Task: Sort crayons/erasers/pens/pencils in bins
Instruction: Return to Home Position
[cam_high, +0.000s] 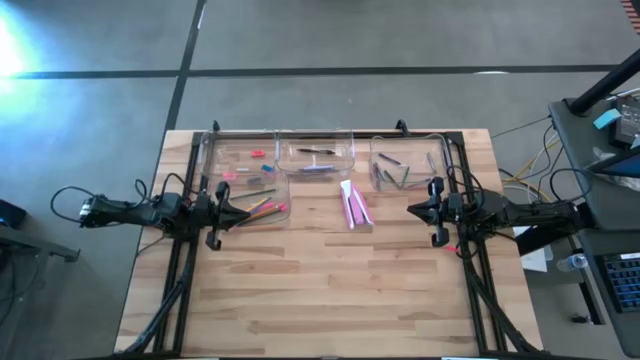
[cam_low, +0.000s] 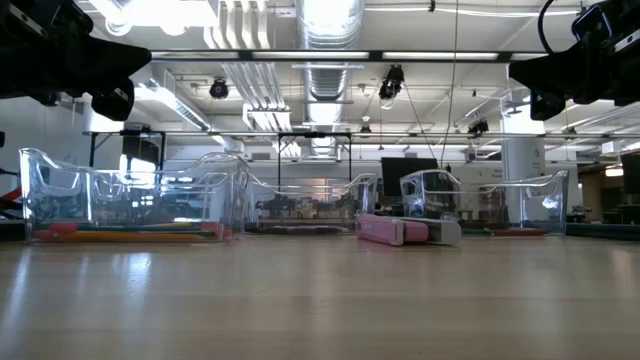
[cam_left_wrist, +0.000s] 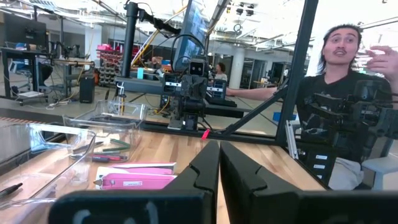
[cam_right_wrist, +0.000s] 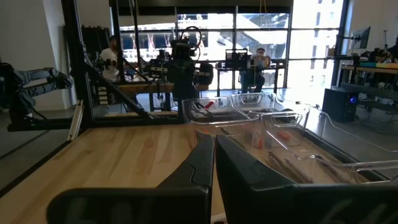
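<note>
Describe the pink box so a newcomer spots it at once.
On the wooden table, look along the far edge. Just in front of the gap between the middle bin and the right bin lies the pink box, flat on bare wood: pink and white, and outside every bin.

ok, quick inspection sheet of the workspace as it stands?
Surface: wooden table, bins along its top edge in the high view.
Job's things: four clear bins; erasers in the top-left one, pencils in the bottom-left one.
Clutter: pink box lying on the table between bins.
Grippers: left gripper and right gripper shut, empty, raised at the table's sides.
Cables: looped cable behind the left arm.
Surroundings: person seated beyond the table.
</note>
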